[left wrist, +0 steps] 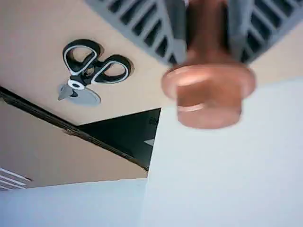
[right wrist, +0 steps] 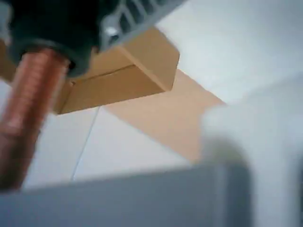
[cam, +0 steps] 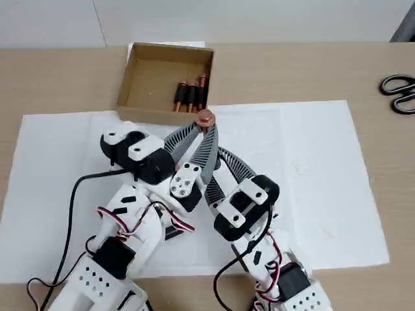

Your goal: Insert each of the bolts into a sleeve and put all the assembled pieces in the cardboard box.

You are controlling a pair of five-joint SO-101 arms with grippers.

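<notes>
Bolt (cam: 205,118) upright, head up. Left pincer (left wrist: 208,33) pinches its shank; right pincer (right wrist: 94,23) pinches the sleeve (right wrist: 45,26). Your cardboard box (cam: 149,111) sits close at 12 o'clock.

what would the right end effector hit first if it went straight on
Probably the near wall of the cardboard box, just past the bolt at the right end effector; height unclear, it might pass over.

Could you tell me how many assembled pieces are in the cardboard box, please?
3, lying side by side near the right wall of the cardboard box: left piece, middle piece, right piece. None appears hidden.
</notes>
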